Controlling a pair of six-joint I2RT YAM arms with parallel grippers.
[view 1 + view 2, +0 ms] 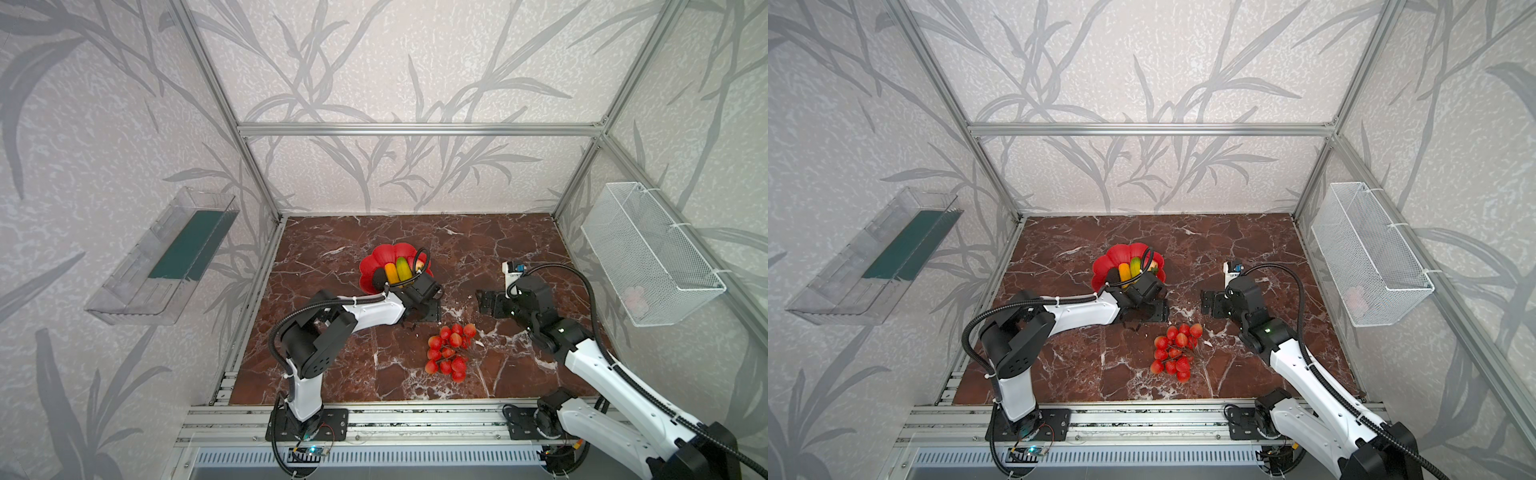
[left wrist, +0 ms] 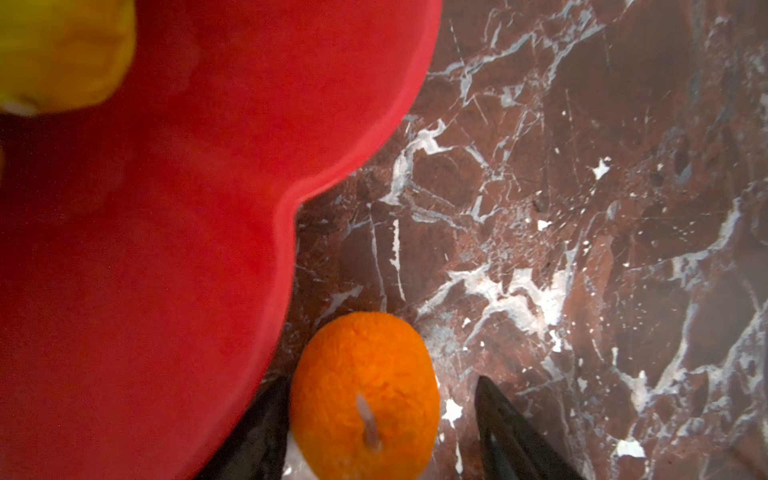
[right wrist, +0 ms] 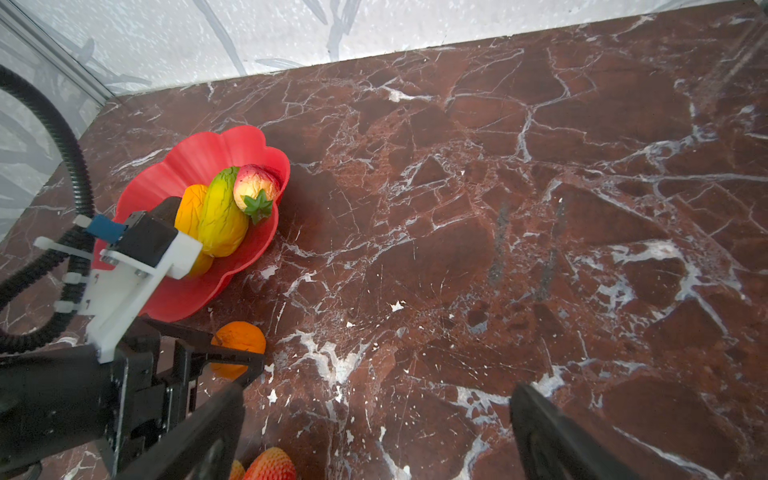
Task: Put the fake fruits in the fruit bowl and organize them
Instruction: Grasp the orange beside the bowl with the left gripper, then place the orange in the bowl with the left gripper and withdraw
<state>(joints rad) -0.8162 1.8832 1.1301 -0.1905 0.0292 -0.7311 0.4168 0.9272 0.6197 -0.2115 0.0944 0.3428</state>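
Left gripper (image 2: 382, 380) half-open astride tangerine (image 2: 365, 395), 1 finger (image 2: 511, 436) clear of it, stem pointing at its wrist, beside bowl (image 2: 166, 249); right gripper (image 3: 378, 390) wide, empty.

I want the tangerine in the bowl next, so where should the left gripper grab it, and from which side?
Take the tangerine across its round middle, coming from above, over its stem. It sits on the table close to the fruit bowl rim, so one jaw must slip into that narrow gap.

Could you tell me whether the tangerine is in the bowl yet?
Out: the tangerine sits on the table beside the bowl, just outside its rim, between the fingers of the open left gripper.
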